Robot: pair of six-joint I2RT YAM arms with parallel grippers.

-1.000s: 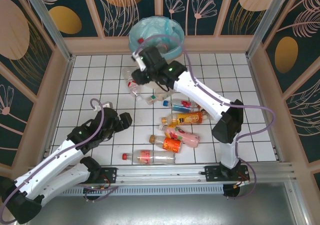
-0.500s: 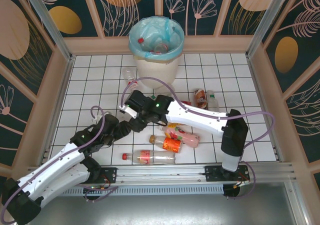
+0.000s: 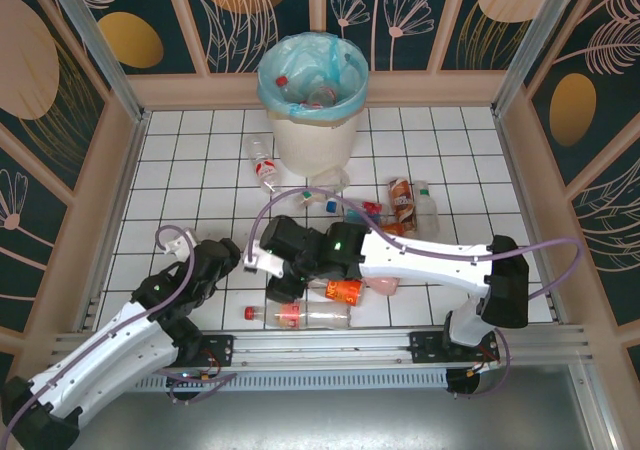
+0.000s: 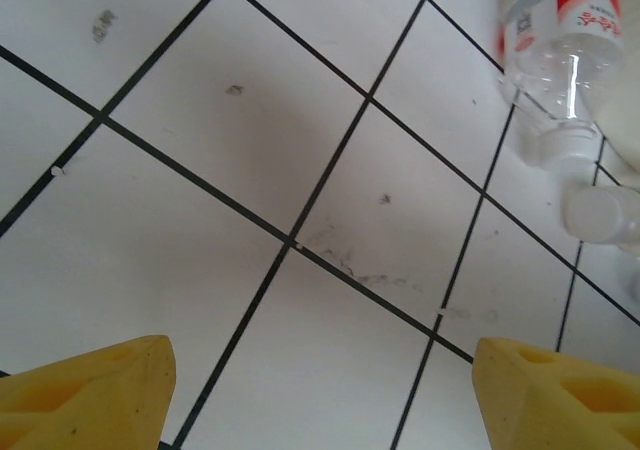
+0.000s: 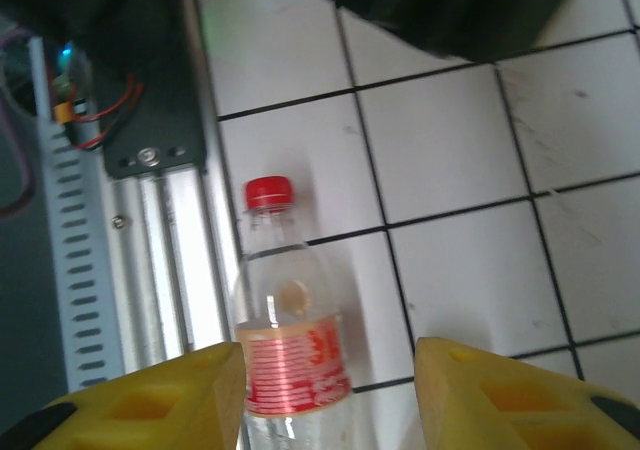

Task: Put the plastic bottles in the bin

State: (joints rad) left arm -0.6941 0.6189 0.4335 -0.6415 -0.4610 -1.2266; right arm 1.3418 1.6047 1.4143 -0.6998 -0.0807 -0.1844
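Note:
The bin (image 3: 285, 108), off-white with a blue bag, stands at the back with bottles inside. Several plastic bottles lie on the tiles: a clear one with red cap (image 3: 300, 315) along the front rail, an orange one (image 3: 345, 290), a pink one (image 3: 381, 284), others near the bin's foot (image 3: 262, 162) and to the right (image 3: 403, 198). My right gripper (image 3: 282, 276) hangs open over the red-capped bottle (image 5: 285, 355), whose body lies close to the left finger (image 5: 150, 400). My left gripper (image 3: 220, 260) is open over bare tile (image 4: 320, 400), a clear red-labelled bottle (image 4: 555, 30) ahead of it.
The aluminium rail (image 3: 330, 345) and the arm's base plate (image 5: 150, 120) run right beside the red-capped bottle. Wooden walls (image 3: 120, 170) ring the tiled floor. The two arms are close together at the front left.
My right arm has swung from the bin down to the front, over the red-capped bottle. My left arm has drawn back toward the near left, its jaws slightly narrower.

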